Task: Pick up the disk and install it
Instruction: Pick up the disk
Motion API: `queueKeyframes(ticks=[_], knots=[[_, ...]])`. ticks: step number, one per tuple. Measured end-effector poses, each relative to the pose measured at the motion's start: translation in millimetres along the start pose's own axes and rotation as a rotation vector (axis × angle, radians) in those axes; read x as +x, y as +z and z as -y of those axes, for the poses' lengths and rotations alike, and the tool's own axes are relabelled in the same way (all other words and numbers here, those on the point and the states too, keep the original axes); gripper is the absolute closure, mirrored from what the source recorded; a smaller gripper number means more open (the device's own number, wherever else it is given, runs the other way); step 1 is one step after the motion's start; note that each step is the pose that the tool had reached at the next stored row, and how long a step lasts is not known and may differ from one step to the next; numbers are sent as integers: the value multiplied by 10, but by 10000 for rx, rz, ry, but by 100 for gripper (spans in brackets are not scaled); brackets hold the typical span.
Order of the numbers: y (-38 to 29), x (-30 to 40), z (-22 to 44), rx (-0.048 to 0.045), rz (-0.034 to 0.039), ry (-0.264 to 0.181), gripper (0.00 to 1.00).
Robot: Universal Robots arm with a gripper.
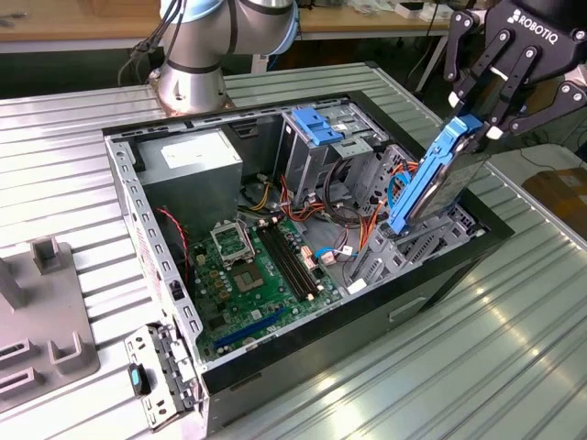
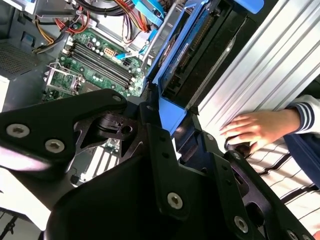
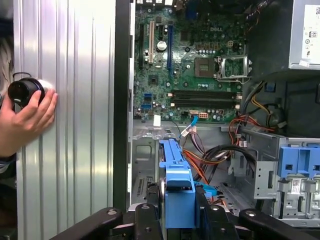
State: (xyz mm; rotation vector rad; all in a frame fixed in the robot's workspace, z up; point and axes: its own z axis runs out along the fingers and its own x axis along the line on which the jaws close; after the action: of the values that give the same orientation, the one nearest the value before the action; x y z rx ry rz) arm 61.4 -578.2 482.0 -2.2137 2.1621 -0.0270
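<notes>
Ribbed table (image 1: 514, 367) carries the open case (image 1: 367, 321); your gripper (image 1: 479, 124) clamps the disk (image 1: 424, 183) by its top, long axis slanting down into the case.

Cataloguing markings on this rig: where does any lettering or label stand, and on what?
White maker's lettering: black body of the gripper clamping the disk.
White maker's lettering: the motherboard, first wrist view.
White sticker, print too small to read: the power supply.
White stickers, print too small to read: drive cage beneath the light-blue latch plate.
</notes>
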Motion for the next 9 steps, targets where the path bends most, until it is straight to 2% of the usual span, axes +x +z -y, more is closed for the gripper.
queueKeyframes(ticks=[9], knots=[[89,2,-1,4,-10,205,63]])
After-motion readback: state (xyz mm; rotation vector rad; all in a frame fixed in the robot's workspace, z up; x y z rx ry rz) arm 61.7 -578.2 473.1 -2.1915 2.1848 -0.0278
